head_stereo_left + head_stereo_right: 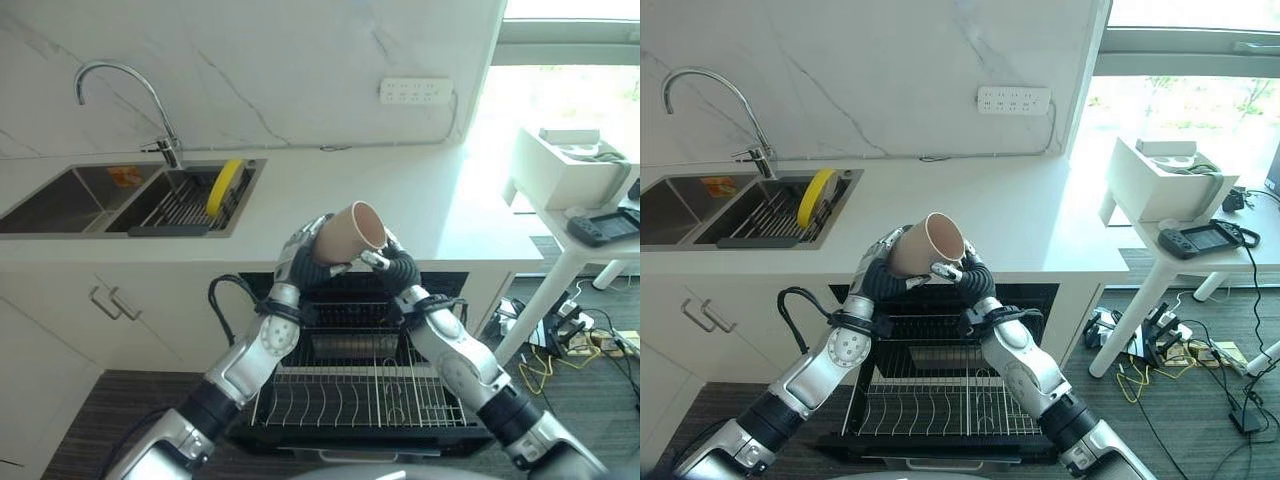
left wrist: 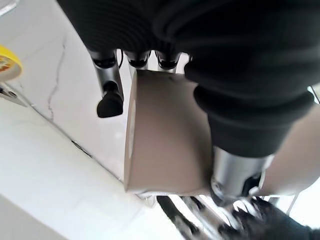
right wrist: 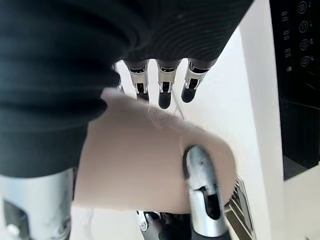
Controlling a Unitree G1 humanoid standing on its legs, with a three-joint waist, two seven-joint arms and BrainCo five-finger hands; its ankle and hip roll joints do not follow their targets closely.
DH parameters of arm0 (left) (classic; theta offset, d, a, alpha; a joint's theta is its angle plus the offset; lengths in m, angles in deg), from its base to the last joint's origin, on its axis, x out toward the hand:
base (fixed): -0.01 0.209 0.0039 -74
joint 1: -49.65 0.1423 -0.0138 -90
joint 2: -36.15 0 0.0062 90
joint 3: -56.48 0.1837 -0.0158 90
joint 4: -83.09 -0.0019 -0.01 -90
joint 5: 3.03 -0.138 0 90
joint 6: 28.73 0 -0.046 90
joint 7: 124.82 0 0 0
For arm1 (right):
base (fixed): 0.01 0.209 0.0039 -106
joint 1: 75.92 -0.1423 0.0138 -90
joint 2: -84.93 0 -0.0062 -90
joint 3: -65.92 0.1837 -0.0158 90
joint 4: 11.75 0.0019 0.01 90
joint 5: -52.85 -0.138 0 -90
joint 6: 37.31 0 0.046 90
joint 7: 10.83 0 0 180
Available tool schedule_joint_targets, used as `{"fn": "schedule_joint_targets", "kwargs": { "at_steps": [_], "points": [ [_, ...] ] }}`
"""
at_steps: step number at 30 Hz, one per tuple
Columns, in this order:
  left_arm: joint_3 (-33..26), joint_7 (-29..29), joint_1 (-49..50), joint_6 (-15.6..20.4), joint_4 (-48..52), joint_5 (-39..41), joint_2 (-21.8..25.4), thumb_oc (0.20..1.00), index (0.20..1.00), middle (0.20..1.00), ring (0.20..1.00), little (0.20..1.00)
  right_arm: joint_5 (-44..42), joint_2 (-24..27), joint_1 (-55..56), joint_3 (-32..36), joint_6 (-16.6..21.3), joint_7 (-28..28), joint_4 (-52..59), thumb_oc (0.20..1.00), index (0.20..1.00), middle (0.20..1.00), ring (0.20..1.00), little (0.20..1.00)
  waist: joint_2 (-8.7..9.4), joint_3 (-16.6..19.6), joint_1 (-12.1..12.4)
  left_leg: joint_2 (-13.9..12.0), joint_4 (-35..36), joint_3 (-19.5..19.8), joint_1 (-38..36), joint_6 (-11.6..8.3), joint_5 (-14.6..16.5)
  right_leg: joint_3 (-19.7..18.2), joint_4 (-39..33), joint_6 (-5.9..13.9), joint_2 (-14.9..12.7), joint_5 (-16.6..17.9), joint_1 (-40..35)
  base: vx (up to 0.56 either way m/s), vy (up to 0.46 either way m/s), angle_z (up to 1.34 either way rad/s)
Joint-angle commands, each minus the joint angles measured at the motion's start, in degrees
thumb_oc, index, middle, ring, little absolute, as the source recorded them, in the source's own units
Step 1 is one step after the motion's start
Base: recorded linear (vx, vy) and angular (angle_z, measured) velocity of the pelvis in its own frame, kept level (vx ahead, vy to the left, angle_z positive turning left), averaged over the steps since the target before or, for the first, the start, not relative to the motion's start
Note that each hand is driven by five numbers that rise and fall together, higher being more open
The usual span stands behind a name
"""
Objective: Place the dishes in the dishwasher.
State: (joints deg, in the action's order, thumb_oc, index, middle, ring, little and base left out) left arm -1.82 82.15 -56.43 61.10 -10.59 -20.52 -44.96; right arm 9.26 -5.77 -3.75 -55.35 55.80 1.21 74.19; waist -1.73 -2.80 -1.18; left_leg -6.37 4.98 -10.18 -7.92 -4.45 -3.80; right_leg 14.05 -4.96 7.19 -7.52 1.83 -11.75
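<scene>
- Holding a tan cup between both of my hands, above the front edge of the white surface and over the open dishwasher.
- My left hand comes up from the lower left and cradles the cup's base end; in the left wrist view my fingers reach past the cup's wall and my thumb lies along its side, so this hand is curled round it.
- My right hand comes in from the lower right and meets the cup from the other side; in the right wrist view my thumb presses on the cup's tan wall while the fingers stand open past its far side.
- The cup is tilted, its open mouth turned up and to my right, its pale inside showing in the head views.
- Below my hands the dishwasher's wire rack is pulled out in front of the cabinet, its rows of prongs bare where I can see them.
- Off to my left, the sink is set into the surface, with a curved tap behind it.
- A yellow plate stands on edge in the dark drainer rack in the sink's nearer basin, well apart from the cup.
- A white side table stands to my right by the window.
</scene>
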Motion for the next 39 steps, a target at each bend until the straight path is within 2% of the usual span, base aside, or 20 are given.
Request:
{"fn": "schedule_joint_targets", "kwargs": {
  "at_steps": [1,8,16,24,34,39],
  "points": [
    [1.4,2.5,-8.8,1.0,-3.7,-2.1,1.2,0.2,0.2,0.2,0.2,0.2,3.4,-3.2,-7.1,-0.5,4.6,3.8,-0.6,1.0,1.0,1.0,1.0,1.0,1.93,-0.3,1.3,-1.2,0.0,-0.2,-3.3,-0.83,5.7,-2.0,1.6,3.91,-3.3,-1.7,2.3,0.0,0.0,0.0],
    [3.8,3.8,-10.9,0.4,-4.7,-1.4,-0.2,0.2,0.2,0.2,0.2,0.2,3.0,-5.8,-9.8,-1.9,5.1,7.3,-2.8,1.0,1.0,1.0,1.0,1.0,1.83,-0.3,1.5,-1.2,-0.2,0.0,-3.2,-0.88,5.8,-2.0,1.6,3.7,-3.3,-2.1,2.1,0.0,0.0,0.0],
    [5.5,2.8,-12.7,-0.8,-4.1,-1.1,-0.4,0.2,0.2,0.2,0.2,0.2,3.0,-7.0,-11.7,-2.5,6.2,10.8,-3.9,1.0,1.0,1.0,1.0,1.0,1.67,-0.6,1.8,-1.2,-0.3,0.3,-3.0,-0.83,5.7,-1.9,2.0,3.6,-3.3,-2.3,2.2,0.0,0.0,0.0],
    [6.3,3.8,-13.8,-0.7,-4.0,-1.2,-0.9,0.2,0.2,0.2,0.2,0.2,1.7,-8.0,-12.4,-3.6,5.8,11.2,-4.7,1.0,1.0,1.0,1.0,1.0,1.58,-0.7,1.8,-1.1,-0.3,0.2,-3.0,-0.85,5.7,-1.8,2.0,3.51,-3.3,-2.3,2.2,0.0,0.0,0.0],
    [6.6,4.5,-14.0,0.2,-3.7,-1.4,-1.1,0.2,0.2,0.2,0.2,0.2,-2.3,-8.8,-11.9,-3.3,7.6,11.3,-5.0,1.0,1.0,1.0,1.0,1.0,1.56,-0.8,1.8,-1.1,-0.3,0.3,-3.0,-0.81,5.7,-1.6,2.1,3.47,-3.4,-2.3,2.1,0.0,0.0,0.0],
    [6.8,5.8,-14.5,1.8,-3.7,-1.9,-1.5,0.2,0.2,0.2,0.2,0.2,-5.4,-9.7,-11.5,-3.2,8.7,10.5,-5.5,1.0,1.0,1.0,1.0,1.0,1.52,-0.8,1.6,-1.1,-0.3,0.0,-3.1,-0.79,5.7,-1.6,2.0,3.42,-3.4,-2.2,2.1,0.0,0.0,0.0]
  ]
}}
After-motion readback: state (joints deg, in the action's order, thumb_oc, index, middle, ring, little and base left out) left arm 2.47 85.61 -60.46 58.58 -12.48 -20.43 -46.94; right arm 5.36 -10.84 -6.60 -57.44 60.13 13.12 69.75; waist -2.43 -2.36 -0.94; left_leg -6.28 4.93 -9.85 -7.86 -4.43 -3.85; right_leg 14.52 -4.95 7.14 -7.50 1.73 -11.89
